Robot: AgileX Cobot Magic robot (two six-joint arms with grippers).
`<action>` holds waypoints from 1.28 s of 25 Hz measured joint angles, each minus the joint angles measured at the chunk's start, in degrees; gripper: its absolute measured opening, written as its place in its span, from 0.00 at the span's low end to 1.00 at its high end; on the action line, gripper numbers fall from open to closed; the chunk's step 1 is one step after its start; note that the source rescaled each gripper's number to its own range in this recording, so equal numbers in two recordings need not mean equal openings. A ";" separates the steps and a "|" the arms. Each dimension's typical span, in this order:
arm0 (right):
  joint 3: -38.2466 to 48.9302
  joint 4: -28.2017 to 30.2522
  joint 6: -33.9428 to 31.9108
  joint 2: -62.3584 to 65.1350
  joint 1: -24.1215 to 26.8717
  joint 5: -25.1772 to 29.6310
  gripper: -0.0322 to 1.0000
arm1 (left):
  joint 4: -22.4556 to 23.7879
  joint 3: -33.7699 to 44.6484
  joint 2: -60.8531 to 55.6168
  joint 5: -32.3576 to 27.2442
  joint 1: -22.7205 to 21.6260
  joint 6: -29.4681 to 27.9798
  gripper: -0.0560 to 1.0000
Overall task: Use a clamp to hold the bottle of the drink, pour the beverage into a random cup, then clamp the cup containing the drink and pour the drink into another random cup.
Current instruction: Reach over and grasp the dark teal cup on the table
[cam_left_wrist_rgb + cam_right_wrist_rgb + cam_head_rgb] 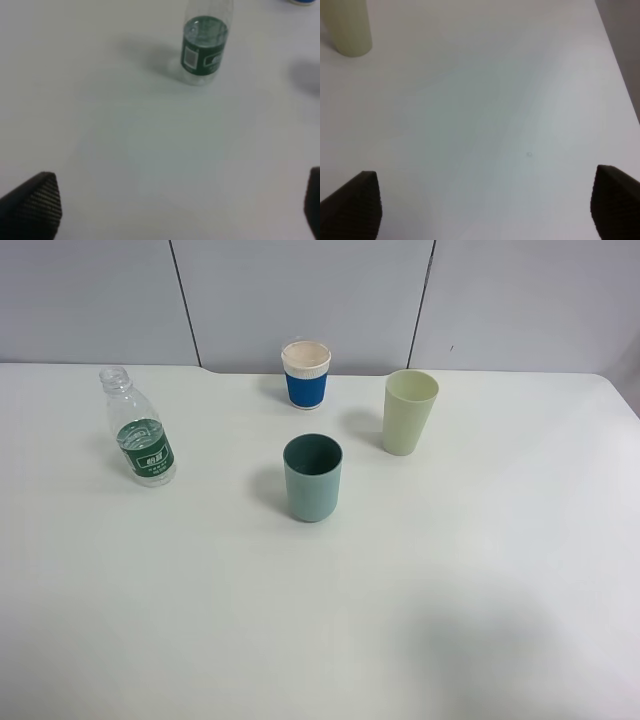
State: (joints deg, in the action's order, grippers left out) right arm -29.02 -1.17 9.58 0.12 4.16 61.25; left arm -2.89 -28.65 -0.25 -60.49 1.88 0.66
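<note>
A clear plastic bottle [139, 430] with a green label and no cap stands upright at the left of the white table. It also shows in the left wrist view [204, 42], well ahead of my open, empty left gripper [182, 210]. A teal cup [312, 478] stands mid-table. A pale green cup [409, 412] stands to its right and behind; its base shows in the right wrist view [349, 27]. A blue cup with a white rim [306, 374] stands at the back. My right gripper [485, 205] is open and empty over bare table. Neither arm shows in the high view.
The white table [320, 620] runs back to a grey panelled wall [300, 290]. Its right edge [620, 75] shows in the right wrist view. A sliver of the blue cup [302, 2] shows in the left wrist view.
</note>
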 joint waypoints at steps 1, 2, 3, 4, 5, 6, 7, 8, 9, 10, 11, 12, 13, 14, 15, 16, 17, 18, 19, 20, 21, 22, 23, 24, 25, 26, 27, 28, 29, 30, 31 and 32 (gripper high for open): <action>0.00 0.00 0.00 0.00 0.00 0.00 0.53 | 0.00 0.00 0.00 0.00 0.08 0.00 0.97; 0.00 0.00 0.00 0.00 0.00 0.00 0.53 | 0.00 0.00 0.00 0.00 0.08 0.00 0.97; 0.00 0.00 0.00 0.00 0.00 0.00 0.53 | -0.07 0.00 0.00 0.00 0.08 0.00 0.97; 0.00 0.00 0.00 0.00 0.00 0.00 0.53 | -0.12 0.00 0.00 0.00 0.08 0.00 0.97; 0.00 0.00 0.00 0.00 0.00 0.00 0.53 | -0.08 0.00 0.00 0.00 0.08 0.00 0.97; 0.00 0.00 0.00 0.00 0.00 0.00 0.53 | -0.13 0.00 0.00 0.00 0.08 0.00 0.97; 0.00 0.00 0.00 0.00 0.00 0.00 0.53 | -0.13 0.00 0.00 0.00 0.08 0.00 0.97; 0.00 0.00 0.00 0.00 0.00 0.00 0.53 | -0.13 0.00 0.00 0.00 0.08 0.00 0.97; 0.00 0.00 0.00 0.00 0.00 0.00 0.53 | -0.13 0.00 0.00 0.00 0.08 0.00 0.97; 0.00 0.00 0.00 0.00 0.00 0.00 0.53 | -0.13 0.00 0.00 0.00 0.08 0.00 0.97; 0.00 0.00 0.00 0.00 0.00 0.00 0.53 | -0.13 0.00 0.00 0.00 0.08 0.00 0.97; 0.00 0.00 0.00 0.00 0.00 0.00 0.53 | -0.13 0.00 0.00 0.00 0.08 0.00 0.97; 0.00 0.00 0.00 0.00 0.00 0.00 0.53 | -0.13 0.00 0.00 0.00 0.08 0.00 0.97; 0.00 0.00 0.00 0.00 0.00 0.00 0.53 | -0.13 0.00 0.00 0.00 0.08 0.00 0.97; 0.00 0.00 0.00 0.00 0.00 0.00 0.53 | -0.13 0.00 0.00 0.00 0.08 0.00 0.97; 0.00 0.00 0.00 0.00 0.00 0.00 0.53 | -0.13 0.00 0.00 0.00 0.08 0.00 0.97; 0.00 0.00 0.00 0.00 0.00 0.00 0.53 | -0.13 0.00 0.00 0.00 0.08 0.00 0.97; 0.00 0.00 0.00 0.00 0.00 0.00 0.53 | -0.13 0.00 0.00 0.00 0.08 0.05 0.97; 0.00 0.00 0.00 0.00 0.00 0.00 0.53 | -0.13 0.00 0.00 0.00 0.08 0.05 0.97; 0.00 0.00 0.00 0.00 0.00 0.00 0.53 | -0.13 0.00 0.00 0.00 0.08 0.05 0.97; 0.00 0.00 0.00 0.00 0.00 0.00 0.53 | -0.13 0.00 0.00 0.00 0.08 0.05 0.97; 0.00 0.00 0.00 0.00 0.00 0.00 0.53 | -0.13 0.00 0.00 0.00 0.08 0.05 0.97; 0.00 0.00 0.00 0.00 0.00 0.00 0.53 | -0.13 0.00 0.00 0.00 0.08 0.05 0.97; 0.00 0.00 0.00 0.00 0.00 0.00 0.53 | -0.13 0.00 0.00 0.00 0.08 0.05 0.97; 0.00 0.00 0.00 0.00 0.00 0.00 0.53 | -0.13 0.00 0.00 0.00 0.08 0.05 0.97; 0.00 0.00 0.00 0.00 0.00 0.00 0.53 | -0.13 0.00 0.00 0.00 0.08 0.05 0.97; 0.00 0.00 0.00 0.00 0.00 0.00 0.53 | -0.13 0.00 0.00 0.00 0.08 0.05 0.97; 0.00 0.00 0.00 0.00 0.00 0.00 0.53 | -0.13 0.00 0.00 0.00 0.08 0.05 0.97; 0.00 0.00 0.00 0.00 0.00 0.00 0.53 | -0.13 0.00 0.00 0.00 0.08 0.05 0.97; 0.00 0.00 0.00 0.00 0.00 0.00 0.53 | -0.13 0.00 0.00 0.00 0.08 0.05 0.97; 0.00 0.00 0.00 0.00 0.00 0.00 0.53 | -0.13 0.00 0.00 0.00 0.08 0.05 0.97; 0.00 0.00 0.00 0.00 0.00 0.00 0.53 | -0.13 0.00 0.00 0.00 0.08 0.05 0.97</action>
State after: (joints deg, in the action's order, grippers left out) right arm -29.02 -1.17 9.58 0.12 4.16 61.25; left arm -3.02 -28.65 -0.25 -60.49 1.96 0.70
